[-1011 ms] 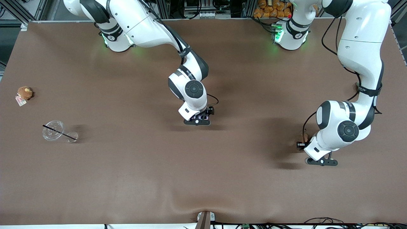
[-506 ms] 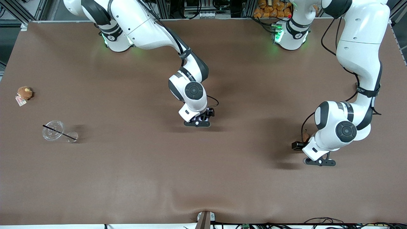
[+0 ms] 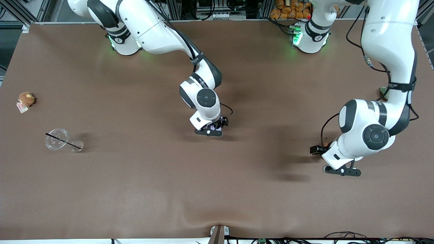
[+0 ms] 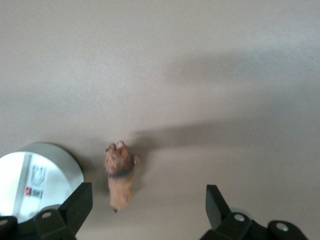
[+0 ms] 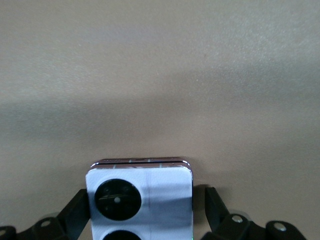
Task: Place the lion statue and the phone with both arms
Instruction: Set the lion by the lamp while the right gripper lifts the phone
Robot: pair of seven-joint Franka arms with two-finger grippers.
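The lion statue, a tiny reddish-brown figurine, lies on the brown table toward the left arm's end; a sliver of it shows in the front view. My left gripper is open well above it, closer to one finger, not touching; it also shows in the front view. The pale lavender phone with black camera circles lies flat mid-table. My right gripper is open around it, one finger at its edge, the other with a small gap. Only a speck of the phone shows under the right gripper.
A white round object with a label lies beside the lion statue. A round brown plush toy with a tag and a tipped clear cup with a black straw lie toward the right arm's end. A small green item sits by the left arm.
The left arm has lifted and its gripper has shifted slightly away from the front camera. The right gripper has moved very little over the phone.
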